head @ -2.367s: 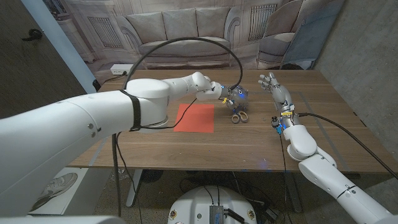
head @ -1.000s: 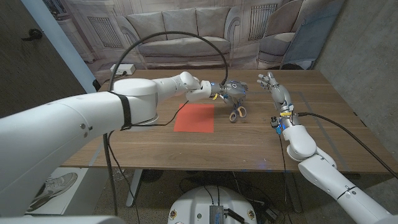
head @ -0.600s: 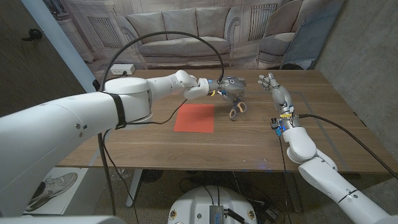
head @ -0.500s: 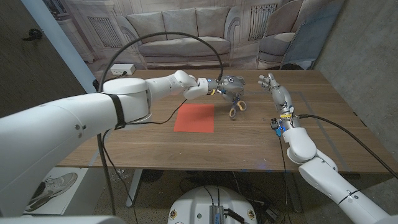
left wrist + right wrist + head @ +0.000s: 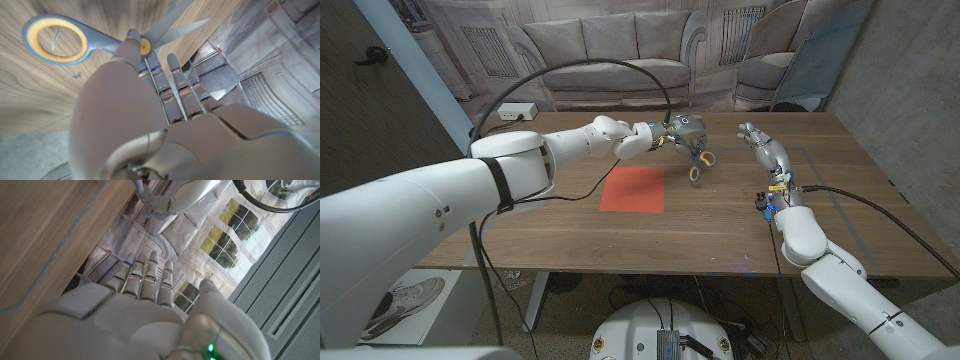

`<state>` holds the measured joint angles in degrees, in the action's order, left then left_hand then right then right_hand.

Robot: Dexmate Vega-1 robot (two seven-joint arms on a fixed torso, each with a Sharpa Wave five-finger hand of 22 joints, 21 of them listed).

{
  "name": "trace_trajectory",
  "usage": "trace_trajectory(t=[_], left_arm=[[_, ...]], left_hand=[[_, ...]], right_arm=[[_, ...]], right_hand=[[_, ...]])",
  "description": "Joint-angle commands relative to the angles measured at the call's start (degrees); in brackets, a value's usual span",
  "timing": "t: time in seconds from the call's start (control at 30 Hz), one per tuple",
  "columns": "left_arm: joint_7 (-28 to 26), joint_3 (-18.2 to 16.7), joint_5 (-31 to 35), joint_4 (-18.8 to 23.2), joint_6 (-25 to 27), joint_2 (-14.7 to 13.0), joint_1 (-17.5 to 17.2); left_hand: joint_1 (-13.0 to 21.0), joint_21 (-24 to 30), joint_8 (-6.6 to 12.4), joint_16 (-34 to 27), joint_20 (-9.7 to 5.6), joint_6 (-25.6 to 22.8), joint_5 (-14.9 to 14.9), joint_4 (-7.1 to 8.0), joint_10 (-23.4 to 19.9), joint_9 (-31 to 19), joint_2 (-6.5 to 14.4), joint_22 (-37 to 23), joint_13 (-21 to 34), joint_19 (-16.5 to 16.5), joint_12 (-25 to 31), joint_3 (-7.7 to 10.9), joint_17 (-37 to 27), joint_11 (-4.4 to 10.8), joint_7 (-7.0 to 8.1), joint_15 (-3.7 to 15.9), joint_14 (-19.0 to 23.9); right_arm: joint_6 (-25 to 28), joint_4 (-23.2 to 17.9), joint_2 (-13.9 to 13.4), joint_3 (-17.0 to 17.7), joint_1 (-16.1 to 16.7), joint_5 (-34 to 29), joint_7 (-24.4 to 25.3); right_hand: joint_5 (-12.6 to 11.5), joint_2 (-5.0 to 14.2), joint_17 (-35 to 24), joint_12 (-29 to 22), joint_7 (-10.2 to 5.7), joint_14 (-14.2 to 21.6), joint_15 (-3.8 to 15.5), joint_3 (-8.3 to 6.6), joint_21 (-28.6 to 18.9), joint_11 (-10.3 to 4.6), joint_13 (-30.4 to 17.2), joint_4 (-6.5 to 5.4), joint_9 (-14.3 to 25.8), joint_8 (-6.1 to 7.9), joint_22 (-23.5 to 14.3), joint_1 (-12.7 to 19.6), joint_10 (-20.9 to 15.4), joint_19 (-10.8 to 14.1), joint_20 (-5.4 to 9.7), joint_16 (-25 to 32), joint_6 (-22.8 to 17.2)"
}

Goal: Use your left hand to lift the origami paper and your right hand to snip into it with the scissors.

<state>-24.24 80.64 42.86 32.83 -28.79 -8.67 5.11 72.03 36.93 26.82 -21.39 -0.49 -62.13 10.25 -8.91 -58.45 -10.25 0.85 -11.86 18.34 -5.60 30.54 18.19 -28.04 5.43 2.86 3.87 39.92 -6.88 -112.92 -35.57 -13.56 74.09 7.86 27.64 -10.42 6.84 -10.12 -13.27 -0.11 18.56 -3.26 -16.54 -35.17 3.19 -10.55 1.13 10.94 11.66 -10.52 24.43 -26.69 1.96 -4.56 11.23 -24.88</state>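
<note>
The red origami paper [image 5: 632, 189] lies flat on the wooden table [image 5: 720, 235], left of centre. My left hand [image 5: 684, 128] reaches over the table's far middle and holds the scissors [image 5: 700, 164] in the air, handles hanging down, beyond the paper's far right corner. In the left wrist view the scissors [image 5: 80, 42] have grey-blue handles with yellow linings, their blades slightly parted past my left hand [image 5: 150, 115]. My right hand [image 5: 761, 146] stands to the right of the scissors, fingers apart and holding nothing. The right wrist view looks along my right hand [image 5: 145, 297] with its fingers stretched out.
A white power strip [image 5: 514, 113] sits at the table's far left corner. A black cable [image 5: 610, 66] arcs from behind the left arm to the wrist. The table's right edge [image 5: 900, 200] runs close past my right arm.
My left hand has picked the scissors up from the table beside the paper and carried them up and toward the far side. My right hand has tilted slightly forward.
</note>
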Motion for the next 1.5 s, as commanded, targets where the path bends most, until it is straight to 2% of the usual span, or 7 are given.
trace_trajectory(t=[0.03,0.3,0.63,0.97,1.17,1.37,1.5], left_arm=[[8.8,-6.8,-9.8,-4.3,-1.5,2.2,-1.5],[13.4,-8.9,-13.8,-2.8,-1.0,2.1,-2.4],[18.9,-10.7,-15.8,1.6,-0.1,2.0,-2.2],[22.1,-11.7,-16.8,2.6,0.5,3.5,-2.0],[24.0,-11.9,-18.1,-0.4,0.4,6.0,-1.3],[25.9,-11.9,-20.1,-4.7,1.1,9.1,-0.3],[26.0,-11.3,-21.0,-7.0,1.0,10.6,0.2]], left_hand=[[1.9,0.4,-0.09,0.2,0.34,-5.9,0.5,0.13,-7.4,-0.2,1.6,-0.2,3.6,-0.3,0.3,0.62,-0.1,5.53,0.60,9.95,0.6],[2.1,0.7,-0.57,0.2,0.38,-5.9,0.5,0.13,-7.4,-0.3,1.7,-0.2,3.8,-0.4,0.3,0.63,-0.3,5.45,0.26,9.96,1.0],[2.2,0.9,-1.13,0.5,0.53,-5.9,0.6,0.11,-7.2,-0.3,1.6,-0.2,4.0,-0.3,0.2,0.66,-0.4,5.22,0.04,9.95,1.2],[2.3,1.0,-1.49,0.8,0.63,-6.1,0.6,0.12,-7.3,-0.3,1.7,-0.2,4.2,-0.2,0.2,0.69,-0.5,5.24,-0.07,9.96,1.3],[2.4,1.1,-1.75,1.0,0.79,-6.1,0.7,0.13,-7.3,-0.3,1.7,-0.2,4.3,-0.1,0.2,0.71,-0.6,5.27,-0.28,9.96,1.3],[2.5,1.2,-1.97,1.1,0.73,-6.2,0.7,0.11,-7.3,-0.4,1.7,-0.2,4.4,-0.1,0.3,0.70,-0.7,5.25,-0.34,9.96,1.4],[2.6,1.3,-2.13,1.2,0.85,-6.2,0.7,0.11,-7.2,-0.4,1.7,-0.3,4.5,0.0,0.2,0.72,-0.7,5.25,-0.56,9.96,1.5]], right_arm=[[13.3,-6.8,-0.8,-0.2,1.9,-5.1,5.3],[23.9,-11.1,-1.0,-1.5,1.7,-9.2,8.5],[45.4,-18.0,-2.6,-6.0,-0.9,-16.0,10.1],[66.8,-22.3,-5.1,-14.7,-8.4,-22.6,8.6],[76.6,-22.8,-5.1,-20.6,-12.8,-26.0,9.6],[83.5,-22.0,-3.7,-25.6,-16.3,-29.1,12.6],[84.1,-21.4,-3.1,-26.7,-16.7,-30.2,14.7]], right_hand=[[-0.6,0.05,0.1,0.0,-0.58,0.5,0.70,-0.60,0.3,-1.16,-0.2,1.40,0.1,0.23,-0.3,1.7,-0.3,0.7,-0.22,-0.2,-0.4],[-1.0,0.54,0.1,0.0,-1.35,1.7,2.43,-2.39,0.2,-2.24,-0.2,4.40,0.1,0.16,-0.4,5.5,-0.7,2.0,0.01,0.0,-0.7],[-0.9,0.44,0.1,1.0,-2.03,0.9,3.61,-3.92,0.1,-3.81,-0.2,7.49,0.2,-0.12,-0.6,9.8,1.5,2.6,0.06,-0.6,-0.4],[-0.4,-0.28,0.1,1.8,-2.72,-1.1,4.27,-4.32,0.3,-4.40,-0.3,8.72,0.3,-0.34,-0.6,12.2,4.2,2.8,-0.02,-1.1,0.3],[-0.2,-1.10,0.1,2.1,-3.62,-2.6,4.78,-4.54,0.4,-4.66,-0.3,9.21,0.4,-0.50,-0.6,14.1,5.8,2.8,0.04,-1.3,1.1],[-0.5,-2.23,0.1,2.3,-5.73,-4.9,5.08,-5.04,0.6,-5.49,-0.3,9.53,0.4,-0.26,-0.5,17.5,7.9,3.0,0.57,-1.3,1.0],[-0.8,-3.76,0.1,2.2,-7.57,-5.9,5.45,-4.91,0.6,-6.36,-0.3,9.48,0.5,0.37,-0.5,19.4,8.9,3.3,0.71,-1.2,-0.6]])
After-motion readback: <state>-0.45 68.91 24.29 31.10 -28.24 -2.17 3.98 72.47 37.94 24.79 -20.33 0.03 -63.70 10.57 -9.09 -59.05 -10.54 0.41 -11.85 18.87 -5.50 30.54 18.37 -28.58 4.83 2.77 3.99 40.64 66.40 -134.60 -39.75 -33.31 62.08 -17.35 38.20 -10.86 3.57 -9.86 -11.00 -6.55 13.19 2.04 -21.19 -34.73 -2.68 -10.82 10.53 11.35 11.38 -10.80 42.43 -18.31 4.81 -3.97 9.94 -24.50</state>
